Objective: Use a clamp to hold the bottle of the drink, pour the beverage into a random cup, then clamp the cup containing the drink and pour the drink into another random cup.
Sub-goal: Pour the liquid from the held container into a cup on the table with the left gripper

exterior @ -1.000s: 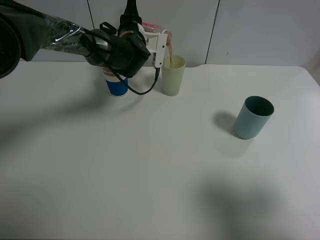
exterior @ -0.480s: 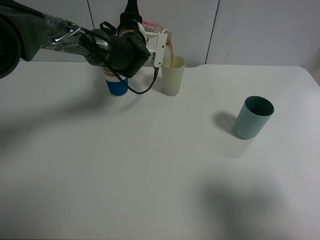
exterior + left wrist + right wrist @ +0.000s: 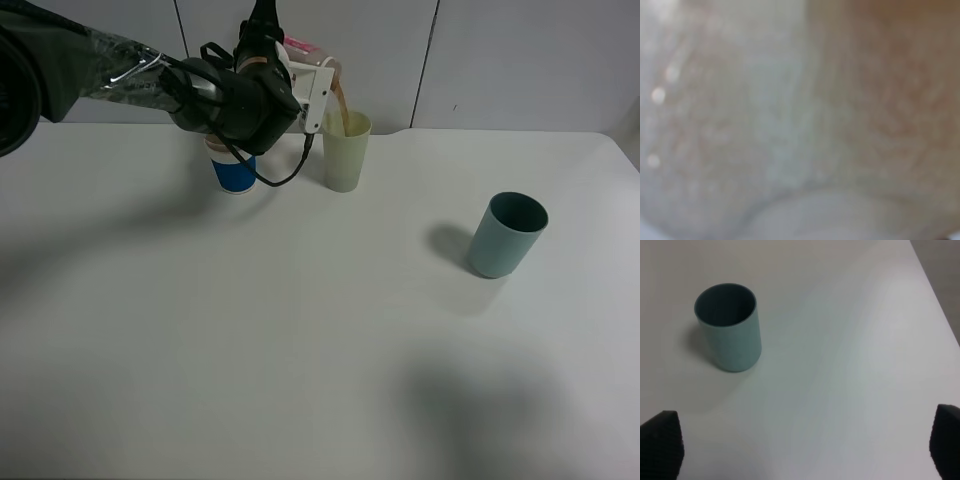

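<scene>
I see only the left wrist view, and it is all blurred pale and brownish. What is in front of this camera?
Observer: The left gripper holds the clear bottle, tilted over the pale yellow-green cup.
Operator: Is liquid coming out?
Observer: Yes, a brown stream runs from the neck into that cup.
Operator: Where is the blue-and-white cup?
Observer: It stands beside the yellow-green cup, partly hidden under the arm.
Operator: And the right gripper?
Observer: Its fingers are wide open above the table, near the teal cup.
</scene>
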Tool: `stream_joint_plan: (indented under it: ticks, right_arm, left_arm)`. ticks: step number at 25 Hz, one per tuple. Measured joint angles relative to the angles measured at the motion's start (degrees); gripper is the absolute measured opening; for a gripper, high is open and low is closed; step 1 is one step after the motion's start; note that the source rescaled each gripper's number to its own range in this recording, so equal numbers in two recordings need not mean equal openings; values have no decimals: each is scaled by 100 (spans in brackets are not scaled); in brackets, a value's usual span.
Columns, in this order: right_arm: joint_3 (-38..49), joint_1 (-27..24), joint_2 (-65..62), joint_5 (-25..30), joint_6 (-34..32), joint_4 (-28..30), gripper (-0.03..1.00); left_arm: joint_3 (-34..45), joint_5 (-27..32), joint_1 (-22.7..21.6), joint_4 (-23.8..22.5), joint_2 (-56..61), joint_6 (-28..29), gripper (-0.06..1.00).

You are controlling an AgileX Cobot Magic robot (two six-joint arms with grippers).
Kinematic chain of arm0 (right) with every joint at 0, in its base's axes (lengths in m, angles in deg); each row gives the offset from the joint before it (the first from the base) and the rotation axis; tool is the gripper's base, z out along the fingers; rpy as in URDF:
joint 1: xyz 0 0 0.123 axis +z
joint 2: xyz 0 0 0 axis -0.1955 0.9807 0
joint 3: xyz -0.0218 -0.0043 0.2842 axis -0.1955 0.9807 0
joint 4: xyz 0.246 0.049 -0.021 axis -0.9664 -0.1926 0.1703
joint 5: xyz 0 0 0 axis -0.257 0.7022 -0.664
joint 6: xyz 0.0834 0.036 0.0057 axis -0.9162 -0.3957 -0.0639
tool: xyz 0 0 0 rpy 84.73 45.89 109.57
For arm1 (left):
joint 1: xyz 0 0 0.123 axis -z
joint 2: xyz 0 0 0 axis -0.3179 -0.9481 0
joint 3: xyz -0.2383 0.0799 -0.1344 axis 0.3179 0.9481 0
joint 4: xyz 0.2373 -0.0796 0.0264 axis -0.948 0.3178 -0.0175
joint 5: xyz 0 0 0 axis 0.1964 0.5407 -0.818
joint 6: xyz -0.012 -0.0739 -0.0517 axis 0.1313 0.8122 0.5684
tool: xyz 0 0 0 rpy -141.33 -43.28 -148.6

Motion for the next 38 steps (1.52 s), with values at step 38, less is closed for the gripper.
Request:
stream_joint_plan:
  ticks: [38]
  right_arm:
    - [0, 0, 0, 0, 0, 0, 97]
  left_arm:
    - [163, -390, 0, -1191, 28, -5, 0]
